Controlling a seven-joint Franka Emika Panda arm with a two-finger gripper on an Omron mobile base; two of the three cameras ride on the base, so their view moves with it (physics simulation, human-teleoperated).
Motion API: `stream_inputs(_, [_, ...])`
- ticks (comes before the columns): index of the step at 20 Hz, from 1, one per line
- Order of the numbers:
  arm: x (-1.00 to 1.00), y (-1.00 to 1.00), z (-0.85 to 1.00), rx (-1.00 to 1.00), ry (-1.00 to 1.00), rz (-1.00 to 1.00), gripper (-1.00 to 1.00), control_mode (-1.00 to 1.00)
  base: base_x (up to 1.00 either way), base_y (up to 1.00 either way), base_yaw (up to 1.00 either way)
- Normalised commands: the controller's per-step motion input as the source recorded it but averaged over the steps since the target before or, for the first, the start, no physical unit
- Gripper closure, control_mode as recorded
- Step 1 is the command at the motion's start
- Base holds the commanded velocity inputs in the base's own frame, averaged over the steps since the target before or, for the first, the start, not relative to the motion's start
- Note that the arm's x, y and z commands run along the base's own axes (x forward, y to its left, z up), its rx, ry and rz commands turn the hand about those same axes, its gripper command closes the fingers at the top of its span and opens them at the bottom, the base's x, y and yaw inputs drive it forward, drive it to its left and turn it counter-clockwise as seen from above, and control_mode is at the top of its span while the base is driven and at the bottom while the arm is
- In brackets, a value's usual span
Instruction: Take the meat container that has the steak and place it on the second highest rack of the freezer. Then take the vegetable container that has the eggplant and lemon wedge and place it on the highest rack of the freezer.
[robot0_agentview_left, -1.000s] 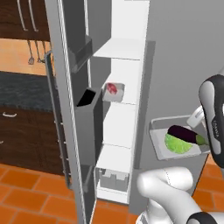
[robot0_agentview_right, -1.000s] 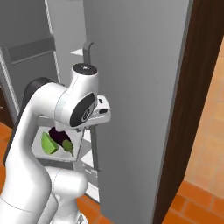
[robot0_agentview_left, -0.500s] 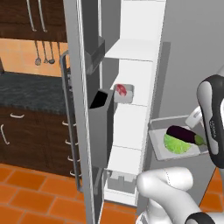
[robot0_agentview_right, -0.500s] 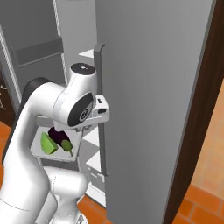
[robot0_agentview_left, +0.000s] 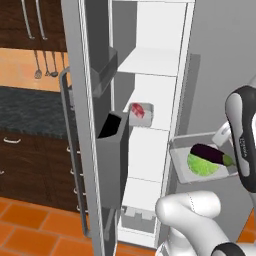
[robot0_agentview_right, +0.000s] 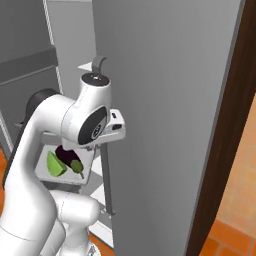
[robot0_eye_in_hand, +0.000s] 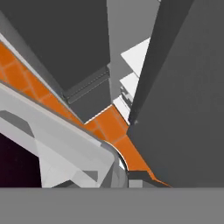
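The freezer stands open, its door swung out to the left. A clear container with the red steak rests on the white shelf just under the uppermost shelf in view. My gripper is shut on the rim of the vegetable container, holding it in the air right of the opening at about mid height. In it lie the dark eggplant and the green-yellow lemon wedge. From the right, the container hangs under my hand. The clear container wall shows close up; my fingers are hidden.
The freezer's closed right door rises close beside my arm. Door bins jut from the open left door. A dark counter with drawers and hanging utensils stands left. Orange floor tiles lie below.
The whole picture has shifted and the freezer looms larger, so the base has moved. The vegetable container stays in the gripper at the same place beside the arm.
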Motion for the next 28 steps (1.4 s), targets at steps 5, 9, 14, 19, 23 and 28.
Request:
stream_inputs(5, [0.0,0.0,0.0,0.0,0.0,0.0,1.0,1.0,-0.31,0.26,-0.04])
stream_inputs(9, [0.04,0.04,0.0,0.0,0.0,-0.04,1.0,-1.0,0.03,0.12,-0.04])
stream_inputs(14, [0.16,0.05,0.02,0.11,0.0,-0.37,1.0,-1.0,0.0,0.0,0.0])
stream_inputs(19, [0.03,0.0,0.31,0.32,0.14,-0.59,1.0,-1.0,0.0,0.0,0.0])
stream_inputs(23, [0.01,0.18,0.37,0.25,0.09,-0.68,1.0,-1.0,0.0,0.0,0.0])
stream_inputs(28, [0.12,0.36,0.41,0.16,0.01,-0.6,1.0,-1.0,0.0,0.0,0.0])
